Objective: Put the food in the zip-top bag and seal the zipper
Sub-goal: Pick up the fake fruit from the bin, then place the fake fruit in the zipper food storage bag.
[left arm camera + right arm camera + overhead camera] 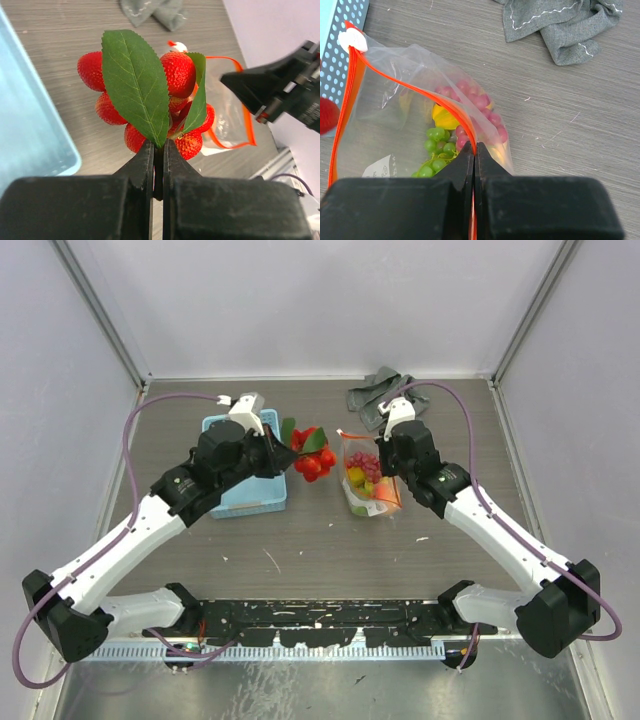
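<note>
My left gripper (158, 145) is shut on the stem of the red strawberries (177, 75) with green leaves and holds them above the table, left of the bag; they also show in the top view (312, 454). My right gripper (474, 150) is shut on the red-orange zipper (415, 87) of the clear zip-top bag (385, 135) and holds its mouth open. Inside the bag lie green grapes (436, 150), purple grapes (480, 107) and the yellow lemon (444, 118). In the top view the bag (368, 480) lies right of the strawberries. The peach cannot be made out for sure.
A light blue basket (222, 502) sits under my left arm, left of the strawberries. A grey cloth (378, 392) lies crumpled at the back, behind the bag; it also shows in the right wrist view (562, 25). White walls close the table's sides and back.
</note>
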`<action>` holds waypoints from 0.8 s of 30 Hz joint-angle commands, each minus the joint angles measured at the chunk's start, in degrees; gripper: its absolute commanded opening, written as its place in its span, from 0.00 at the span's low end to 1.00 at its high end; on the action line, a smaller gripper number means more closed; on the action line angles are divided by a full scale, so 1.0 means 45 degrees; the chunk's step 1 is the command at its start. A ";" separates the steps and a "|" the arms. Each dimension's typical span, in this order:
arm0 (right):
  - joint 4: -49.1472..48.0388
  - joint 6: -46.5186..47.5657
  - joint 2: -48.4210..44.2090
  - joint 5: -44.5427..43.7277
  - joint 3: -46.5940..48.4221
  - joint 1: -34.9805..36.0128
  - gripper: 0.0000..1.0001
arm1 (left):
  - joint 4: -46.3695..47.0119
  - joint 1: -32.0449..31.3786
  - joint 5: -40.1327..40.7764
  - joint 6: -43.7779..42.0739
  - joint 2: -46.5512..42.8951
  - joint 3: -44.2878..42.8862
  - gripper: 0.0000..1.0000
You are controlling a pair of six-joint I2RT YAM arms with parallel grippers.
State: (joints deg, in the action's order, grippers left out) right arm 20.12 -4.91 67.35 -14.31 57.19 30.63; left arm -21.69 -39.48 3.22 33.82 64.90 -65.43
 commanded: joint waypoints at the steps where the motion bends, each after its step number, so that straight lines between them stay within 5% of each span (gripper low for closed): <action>1: -0.0799 -0.0312 -0.0363 -0.0166 0.0070 -0.0026 0.00 | 0.2445 -0.0649 -0.0417 0.0210 -0.0564 -0.0148 0.00; 24: -0.0950 -0.0563 -0.0649 0.0034 -0.0191 -0.0020 0.00 | 0.5509 -0.1724 -0.1889 0.1453 -0.0204 0.0392 0.00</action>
State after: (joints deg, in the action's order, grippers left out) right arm 19.25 -6.44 66.54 -14.20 56.23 30.63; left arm -3.49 -46.92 -4.08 38.70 63.66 -64.18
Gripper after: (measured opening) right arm 0.047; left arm 0.034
